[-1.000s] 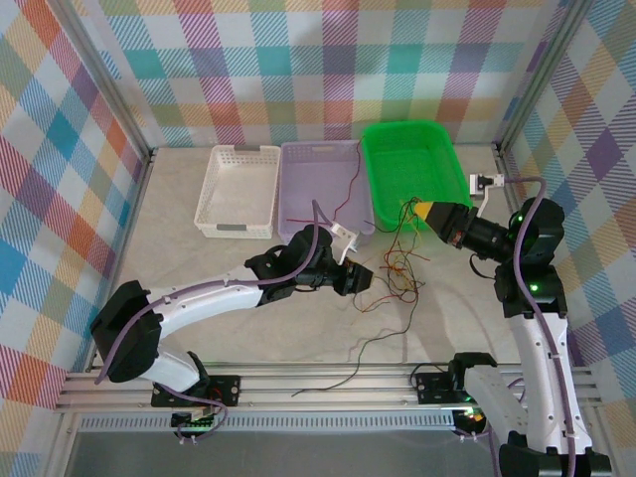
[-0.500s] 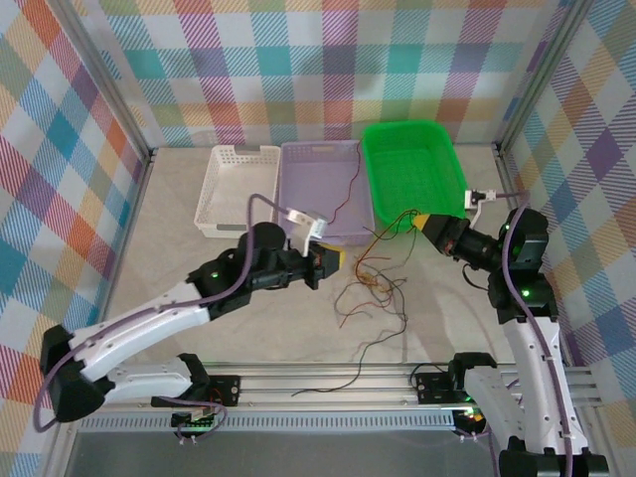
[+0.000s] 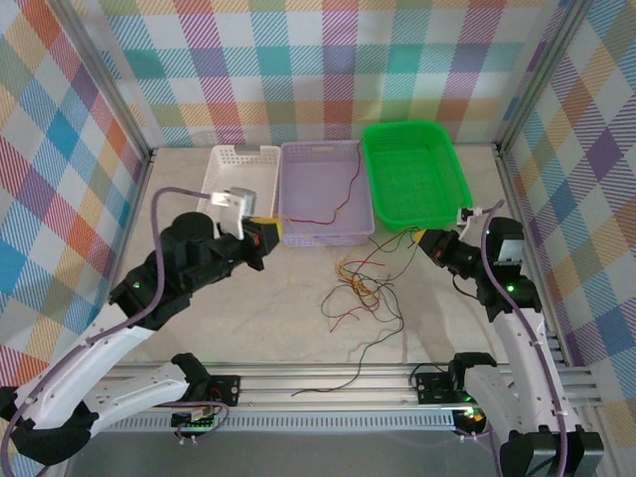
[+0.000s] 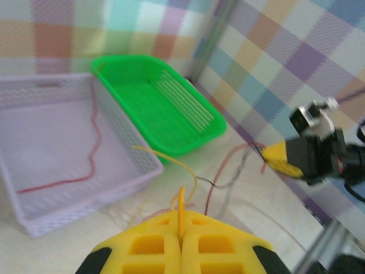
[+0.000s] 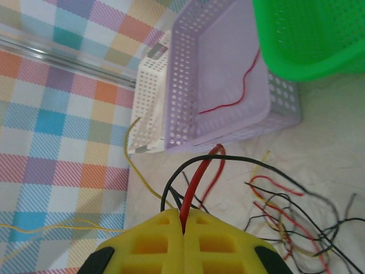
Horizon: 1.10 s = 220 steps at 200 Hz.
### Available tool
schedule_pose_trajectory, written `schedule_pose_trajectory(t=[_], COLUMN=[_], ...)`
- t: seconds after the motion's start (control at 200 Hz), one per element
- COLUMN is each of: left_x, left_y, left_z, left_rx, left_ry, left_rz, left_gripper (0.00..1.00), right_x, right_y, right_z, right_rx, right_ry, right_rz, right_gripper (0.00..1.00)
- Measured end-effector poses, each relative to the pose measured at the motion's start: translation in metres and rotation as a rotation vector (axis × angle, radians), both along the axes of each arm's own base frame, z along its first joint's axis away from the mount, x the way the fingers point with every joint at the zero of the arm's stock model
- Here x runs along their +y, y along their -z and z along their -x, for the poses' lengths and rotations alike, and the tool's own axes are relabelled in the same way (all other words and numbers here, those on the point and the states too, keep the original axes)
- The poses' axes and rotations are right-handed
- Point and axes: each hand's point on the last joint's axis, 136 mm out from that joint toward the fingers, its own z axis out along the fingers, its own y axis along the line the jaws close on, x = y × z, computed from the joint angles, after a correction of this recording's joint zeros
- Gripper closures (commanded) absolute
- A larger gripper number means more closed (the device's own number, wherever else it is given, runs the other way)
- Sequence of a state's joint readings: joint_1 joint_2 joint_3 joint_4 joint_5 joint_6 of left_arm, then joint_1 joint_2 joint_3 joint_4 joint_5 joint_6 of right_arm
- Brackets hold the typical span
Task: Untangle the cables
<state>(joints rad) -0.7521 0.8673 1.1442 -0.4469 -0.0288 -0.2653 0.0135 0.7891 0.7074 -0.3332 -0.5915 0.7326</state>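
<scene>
**Top external.** The left pincer (image 3: 266, 231) hangs just off the near-left corner of the lavender basket (image 3: 318, 237). The right pincer (image 3: 429, 241) sits near the green basket (image 3: 412, 169), off its near edge. The cables (image 3: 360, 283) lie in a loose knot on the surface (image 3: 248, 308) between the two pincers, nearer the right one, with thin tails trailing toward the near edge. One loose red strand (image 3: 343, 204) lies inside the lavender basket, apart from the knot. A white basket (image 3: 238, 184) stands to the left of the lavender one.

**Left wrist.** The left pincer (image 4: 181, 246) is pressed together on a yellow-orange cable (image 4: 181, 200). The cable rises from between the fingers and arcs away ahead of it. Beyond, the right pincer (image 4: 280, 158) faces back, with wires running out from its tip.

**Right wrist.** The right pincer (image 5: 183, 242) is clamped on a red cable (image 5: 197, 177). Black wires loop close beside it, and I cannot tell whether they are pinched too. The knot spreads out to the right on the surface.

**Judgement.** The knot lies to the right of and nearer than the left pincer, and to the left of and nearer than the right pincer. The held strands therefore run roughly left to right. Drawing the yellow-orange cable further left along that line looks like the way to slide it free. The risk is that the knot cinches tighter instead.
</scene>
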Motion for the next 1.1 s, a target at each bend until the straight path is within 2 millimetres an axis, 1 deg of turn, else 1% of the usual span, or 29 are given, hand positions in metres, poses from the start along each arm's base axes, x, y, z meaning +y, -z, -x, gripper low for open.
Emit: schedule_pose_trajectory(t=[0.145, 0.235, 0.395, 0.49, 0.615, 0.81, 0.87, 0.915, 1.035, 1.1], left_x=[0.037, 0.056, 0.077, 0.081, 0.080, 0.074, 0.072, 0.070, 0.065, 0.063], left_y=[-0.028, -0.043, -0.067, -0.078, -0.093, -0.088, -0.086, -0.082, -0.076, -0.075], left_z=[-0.012, -0.017, -0.017, -0.015, -0.016, -0.026, -0.030, -0.033, -0.036, -0.036], left_rx=[-0.053, -0.087, -0.136, -0.147, -0.161, -0.139, -0.130, -0.119, -0.099, -0.096], left_ry=[-0.142, -0.222, -0.308, -0.322, -0.319, -0.321, -0.322, -0.320, -0.304, -0.297], left_rz=[-0.002, 0.015, 0.056, 0.085, 0.109, 0.086, 0.079, 0.069, 0.056, 0.056], left_gripper=[1.00, 1.00, 1.00, 1.00, 1.00, 1.00, 1.00, 1.00, 1.00, 1.00], right_x=[-0.003, -0.004, -0.007, -0.010, -0.015, -0.035, -0.037, -0.037, -0.036, -0.036], right_y=[0.021, 0.033, 0.055, 0.065, 0.075, 0.094, 0.098, 0.100, 0.098, 0.095], right_z=[-0.001, -0.003, -0.002, -0.002, -0.003, -0.002, 0.000, 0.001, 0.001, 0.003], right_rx=[0.039, 0.067, 0.108, 0.122, 0.131, 0.187, 0.202, 0.209, 0.203, 0.187], right_ry=[0.015, 0.021, 0.028, 0.037, 0.058, 0.140, 0.146, 0.145, 0.140, 0.133], right_rz=[0.024, 0.029, 0.055, 0.076, 0.115, 0.218, 0.231, 0.235, 0.235, 0.239], right_gripper=[1.00, 1.00, 1.00, 1.00, 1.00, 1.00, 0.95, 0.90, 0.64, 0.54])
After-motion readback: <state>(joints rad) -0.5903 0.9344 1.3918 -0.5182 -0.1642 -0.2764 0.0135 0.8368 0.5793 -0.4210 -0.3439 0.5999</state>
